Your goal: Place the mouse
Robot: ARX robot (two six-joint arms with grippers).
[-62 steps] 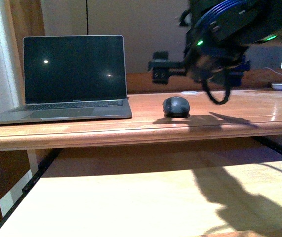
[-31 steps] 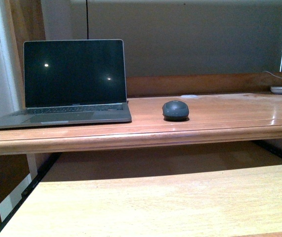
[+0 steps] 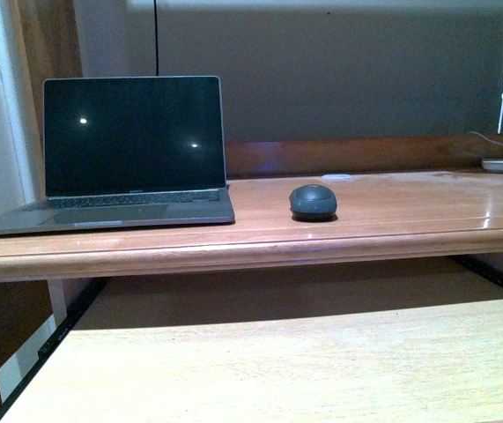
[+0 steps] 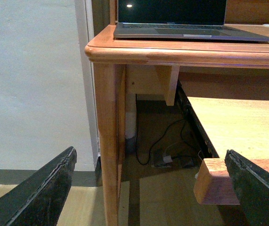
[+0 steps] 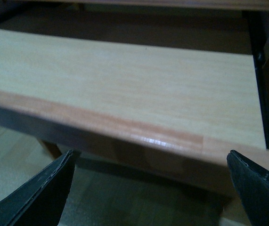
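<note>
Front view gives me the small dark grey rounded plastic mouse point(image 3: 313, 201) lying flat on the glossy reddish wooden desk point(image 3: 233, 242), to the right of the open grey laptop point(image 3: 132, 145) and well apart from it, with neither arm in sight. By my reading the placing is done. On the left wrist view the left gripper point(image 4: 149, 157) has its jaws wide apart and holds nothing, low beside the desk's leg. The right gripper point(image 5: 150, 157) is likewise spread and empty, hanging just under the front lip of the pale wooden pull-out shelf point(image 5: 125, 80). My worry is the way out. If I raise either arm straight up, it could catch that lip or the desk edge and jolt the frame. On so slick a top, the mouse would likely slide.
</note>
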